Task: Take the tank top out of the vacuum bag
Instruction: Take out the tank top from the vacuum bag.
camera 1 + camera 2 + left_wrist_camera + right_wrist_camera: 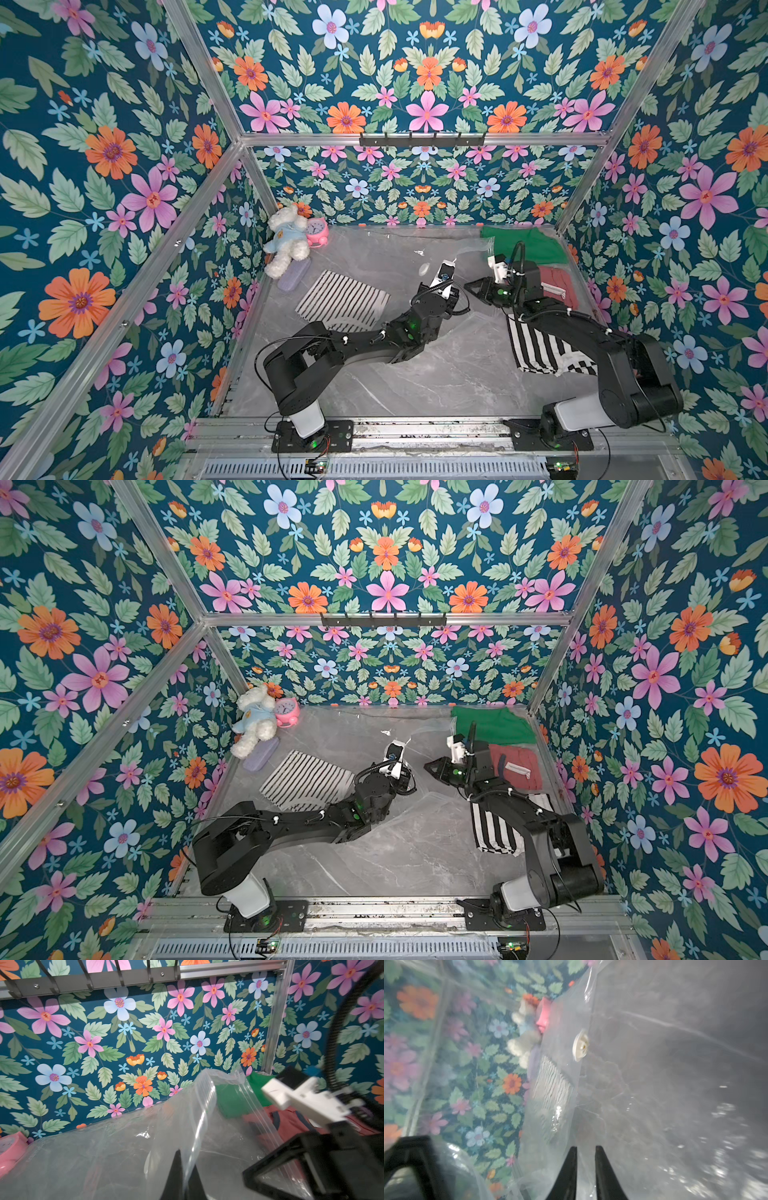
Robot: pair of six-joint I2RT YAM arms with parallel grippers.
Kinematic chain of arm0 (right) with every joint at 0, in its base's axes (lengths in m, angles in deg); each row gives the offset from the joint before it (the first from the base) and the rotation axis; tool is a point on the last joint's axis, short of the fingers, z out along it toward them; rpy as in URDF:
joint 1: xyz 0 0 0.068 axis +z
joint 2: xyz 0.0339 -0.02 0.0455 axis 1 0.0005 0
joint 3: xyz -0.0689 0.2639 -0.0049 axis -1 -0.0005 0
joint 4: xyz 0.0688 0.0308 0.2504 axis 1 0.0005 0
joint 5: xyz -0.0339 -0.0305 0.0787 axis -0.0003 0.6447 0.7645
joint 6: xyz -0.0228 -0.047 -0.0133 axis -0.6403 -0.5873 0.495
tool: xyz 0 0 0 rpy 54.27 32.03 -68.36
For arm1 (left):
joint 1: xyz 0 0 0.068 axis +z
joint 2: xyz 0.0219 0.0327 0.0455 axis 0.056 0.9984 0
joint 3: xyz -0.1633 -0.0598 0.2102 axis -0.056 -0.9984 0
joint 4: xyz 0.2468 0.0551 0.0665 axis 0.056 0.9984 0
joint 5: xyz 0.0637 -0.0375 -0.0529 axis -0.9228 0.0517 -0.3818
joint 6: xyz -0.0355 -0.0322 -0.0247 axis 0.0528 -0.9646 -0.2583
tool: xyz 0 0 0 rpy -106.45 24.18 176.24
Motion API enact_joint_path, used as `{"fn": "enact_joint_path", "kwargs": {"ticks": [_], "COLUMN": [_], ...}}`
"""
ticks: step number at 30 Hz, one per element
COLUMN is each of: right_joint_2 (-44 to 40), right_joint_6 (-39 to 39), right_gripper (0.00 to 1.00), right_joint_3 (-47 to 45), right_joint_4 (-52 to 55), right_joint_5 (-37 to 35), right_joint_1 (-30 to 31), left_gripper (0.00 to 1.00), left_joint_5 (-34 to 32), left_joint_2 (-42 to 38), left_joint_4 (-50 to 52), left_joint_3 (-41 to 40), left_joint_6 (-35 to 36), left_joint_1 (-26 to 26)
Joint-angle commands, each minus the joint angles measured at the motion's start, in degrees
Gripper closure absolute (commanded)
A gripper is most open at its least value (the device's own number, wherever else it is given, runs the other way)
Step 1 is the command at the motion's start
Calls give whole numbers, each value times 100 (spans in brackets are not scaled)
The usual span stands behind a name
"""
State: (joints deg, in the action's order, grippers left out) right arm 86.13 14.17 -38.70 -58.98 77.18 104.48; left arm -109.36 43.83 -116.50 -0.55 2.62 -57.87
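Nearest to me runs the aluminium rail (415, 430) that carries both arms, at the front of the grey marble worktop (436, 382). In both top views the vacuum bag (471, 250) is spread clear and crinkly over the middle and back of the worktop, and its outline is hard to follow. One edge is lifted off the surface at the left fingers (448, 269) and rises toward the green cloth (534, 247) in the back right corner. The right fingers (474, 287) sit just beside, pointing at the left ones, well above the worktop. A red cloth (559, 286) lies beside the right wrist, toward the right wall. A boldly striped black-and-white cloth (540, 353) lies under the right arm, and a thin-striped white cloth (340, 299) lies left of the left arm. A white teddy bear (286, 245), a pink alarm clock (318, 230) and a lilac case (293, 274) sit in the back left corner.

From the left wrist, the left fingers (174, 1180) are clenched on a fold of the vacuum bag (187, 1122). The ribbed zip strip (207, 1088) stands up above them, with the green cloth (232, 1097) showing past it. The right arm's white camera mount (301, 1101) is close by and blurred.

From the right wrist, everything is seen through film. The right fingers (570, 1172) stand close together with a slim gap, and I cannot tell whether plastic is caught between them. The round white valve cap (580, 1045) sits ahead of them, and the thin-striped white cloth (554, 1088) shows hazily beyond.
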Motion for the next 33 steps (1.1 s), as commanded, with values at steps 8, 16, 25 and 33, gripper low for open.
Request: {"fn": "enact_joint_path", "kwargs": {"ticks": [8,16,25,33], "right_joint_2": [540,1519,2399,3195], "right_joint_6": [-835,-656,-172,638], "right_gripper": [78,73,69,66], "right_joint_3": [-148,361,930,1479], "right_joint_4": [-946,-1214,-1747,-2455], "right_joint_5": [-209,254,554,684], "right_joint_1": [863,1003,1175,1396], "left_gripper": [100,100,100,100], "left_joint_5": [252,847,1440,1764], "left_joint_2": [-50,-148,-257,-226], "left_joint_4": [-479,-886,-1417,-1532], "left_joint_3": [183,-11,-323,-296], "left_joint_6": [74,76,93,-8], "left_joint_1": [-18,-65,-150,-199]}}
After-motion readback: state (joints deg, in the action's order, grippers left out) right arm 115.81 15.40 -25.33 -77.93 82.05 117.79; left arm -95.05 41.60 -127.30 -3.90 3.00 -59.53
